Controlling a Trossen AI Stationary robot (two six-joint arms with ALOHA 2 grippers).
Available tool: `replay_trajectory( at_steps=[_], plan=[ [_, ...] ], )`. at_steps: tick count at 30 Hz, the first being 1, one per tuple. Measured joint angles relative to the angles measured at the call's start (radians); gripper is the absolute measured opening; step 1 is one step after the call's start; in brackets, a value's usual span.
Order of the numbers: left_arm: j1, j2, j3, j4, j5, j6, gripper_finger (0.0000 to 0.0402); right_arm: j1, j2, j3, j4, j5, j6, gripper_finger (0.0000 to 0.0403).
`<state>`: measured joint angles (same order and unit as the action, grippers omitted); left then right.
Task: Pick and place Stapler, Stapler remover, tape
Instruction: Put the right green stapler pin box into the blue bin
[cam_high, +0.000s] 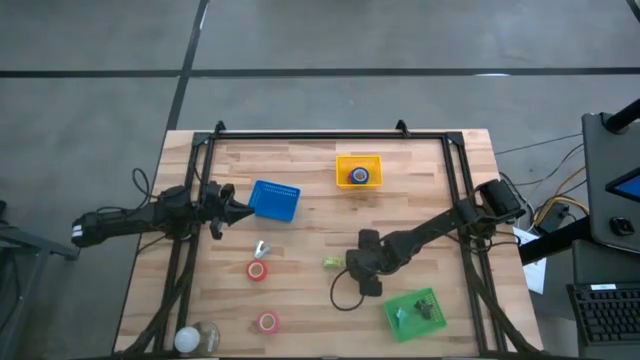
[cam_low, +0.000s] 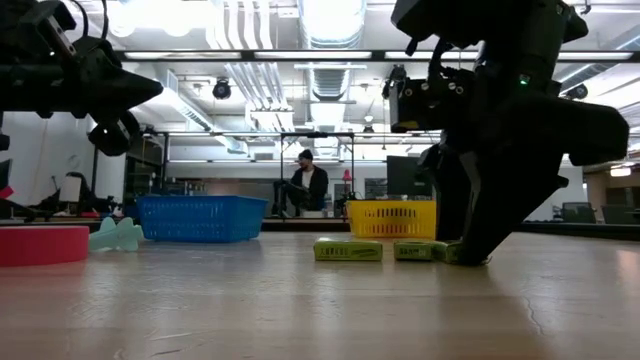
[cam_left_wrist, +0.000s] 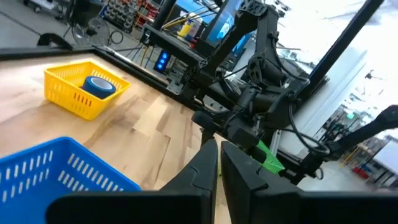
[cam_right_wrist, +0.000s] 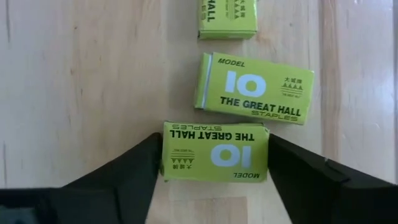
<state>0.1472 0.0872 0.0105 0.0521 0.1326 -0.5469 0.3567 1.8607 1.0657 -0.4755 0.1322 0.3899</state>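
On wooden surface (cam_high: 300, 300), right claw (cam_right_wrist: 211, 168) spread astride staple box (cam_right_wrist: 216, 152); uneven closure risks nudging adjacent box (cam_right_wrist: 255, 88).

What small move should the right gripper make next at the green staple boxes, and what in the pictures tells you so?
Probably close. The right gripper is down at the table with one open finger on either side of the nearest green staple box, which lies flat on the wooden table, apart from the next staple box. Closing should grip it before lifting. The left gripper waits by the blue basket.
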Motion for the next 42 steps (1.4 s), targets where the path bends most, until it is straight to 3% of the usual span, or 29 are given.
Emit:
replay_trajectory(
  at_steps=[6, 16, 23, 27, 30, 37, 42],
  plan=[
    [0.000, 0.000, 0.000, 0.009, -0.043, -0.036, 0.0023, 0.001, 0.000, 0.001, 0.001, -0.003, -0.005, 0.0214],
    [0.000, 0.003, 0.000, 0.114, -0.055, -0.320, 0.0023, 0.005, 0.001, 0.049, -0.004, -0.024, -0.039, 0.0234],
    [-0.007, 0.027, 0.000, 0.244, -0.069, -0.347, 0.0026, 0.020, -0.001, 0.134, -0.019, -0.054, -0.061, 0.0223],
    [-0.008, 0.059, 0.000, 0.246, -0.071, -0.353, 0.0051, 0.019, -0.003, 0.191, -0.023, -0.053, -0.112, 0.0228],
    [-0.008, 0.098, 0.000, 0.278, -0.087, -0.368, 0.0089, 0.017, -0.003, 0.236, -0.023, -0.001, -0.177, 0.0229],
    [-0.027, 0.224, 0.000, 0.418, -0.127, -0.401, 0.0182, 0.016, -0.005, 0.355, -0.031, 0.265, -0.355, 0.0229],
    [-0.067, 0.340, 0.030, 0.476, -0.197, -0.419, 0.0220, 0.011, -0.006, 0.405, -0.030, 0.356, -0.447, 0.0230]
  ],
)
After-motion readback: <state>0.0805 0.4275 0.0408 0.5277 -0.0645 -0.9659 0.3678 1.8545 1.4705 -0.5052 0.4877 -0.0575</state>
